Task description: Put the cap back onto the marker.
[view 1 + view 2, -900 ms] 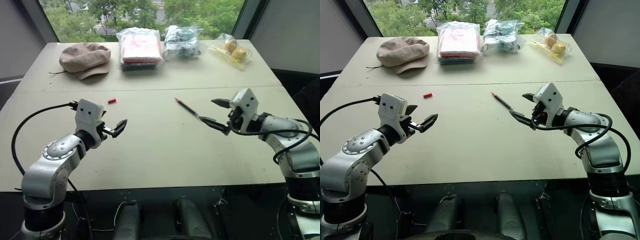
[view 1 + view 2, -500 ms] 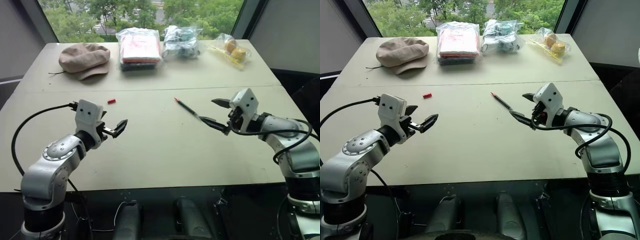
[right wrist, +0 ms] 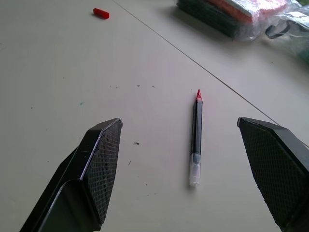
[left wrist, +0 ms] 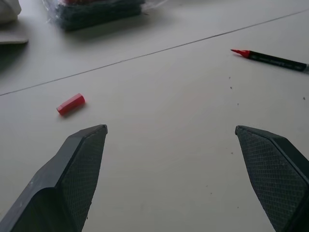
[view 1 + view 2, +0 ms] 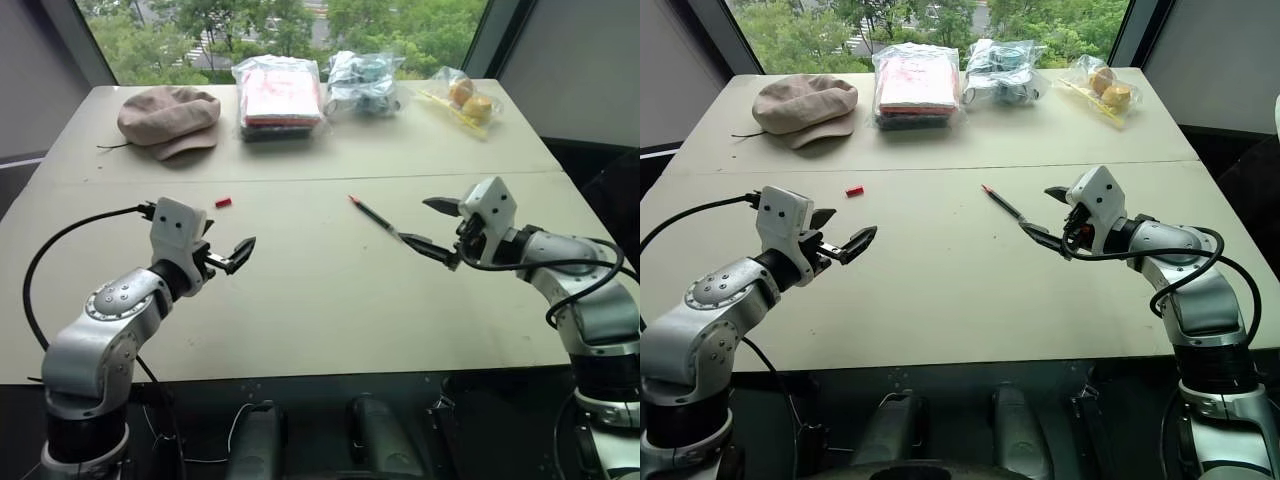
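The cap (image 5: 223, 202), a tiny red cylinder, lies on the beige table left of centre. The marker (image 5: 372, 214), a slim black pen with a bare red tip, lies flat right of centre with its tip pointing away. My left gripper (image 5: 225, 240) hovers open over the table, a short way nearer than the cap; the left wrist view shows the cap (image 4: 70, 104) beyond its spread fingers (image 4: 77, 169). My right gripper (image 5: 432, 225) hangs open just behind the marker's rear end. In the right wrist view the marker (image 3: 196, 135) lies between the wide jaws.
Along the far side of the table (image 5: 320, 310) sit a beige hat (image 5: 168, 118), a plastic bag of red and pink packs (image 5: 281, 100), a bag of dark items (image 5: 363, 82) and a bag with yellow fruit (image 5: 465, 100). A seam crosses the table behind the cap.
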